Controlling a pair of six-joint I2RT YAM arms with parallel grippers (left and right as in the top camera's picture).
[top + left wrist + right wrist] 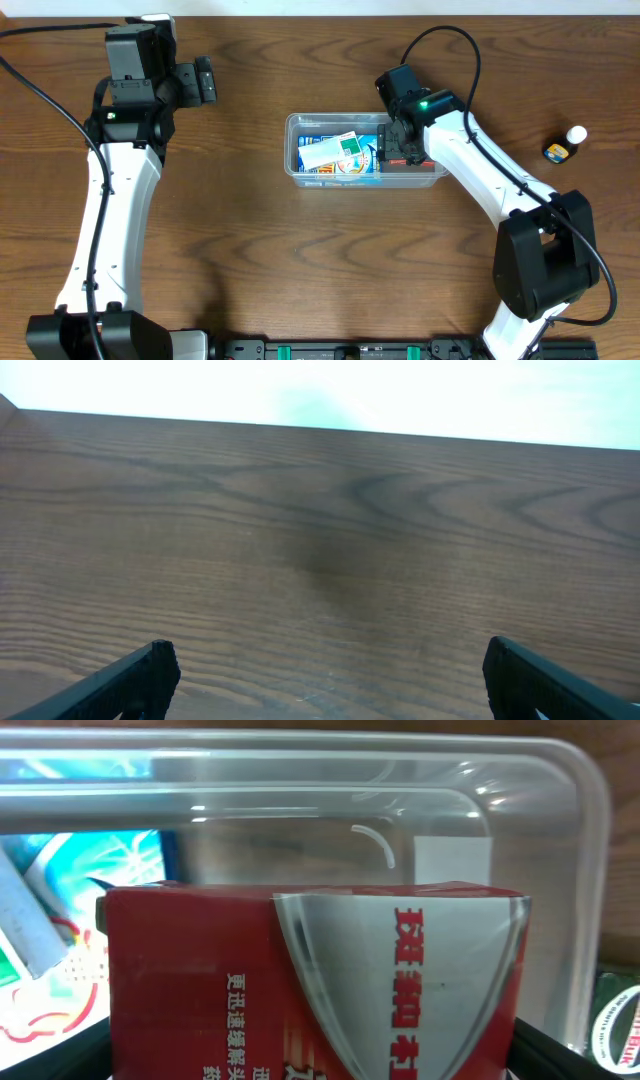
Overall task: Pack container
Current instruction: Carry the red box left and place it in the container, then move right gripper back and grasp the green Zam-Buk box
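The clear plastic container [296, 150] sits mid-table with blue and white-green cartons [336, 152] lying in its left part. My right gripper [404, 148] is over the container's right end, opening around a red and silver box [310, 980] with Chinese lettering, inside the tub walls [560, 840]. The red box barely shows under the gripper in the overhead view [420, 160]. My left gripper [325, 680] is open and empty, at the far left of the table [205, 80], facing bare wood.
A small bottle with a white cap [576, 134] stands at the far right of the table. A dark green box with a round white logo shows at the right edge of the right wrist view, outside the tub.
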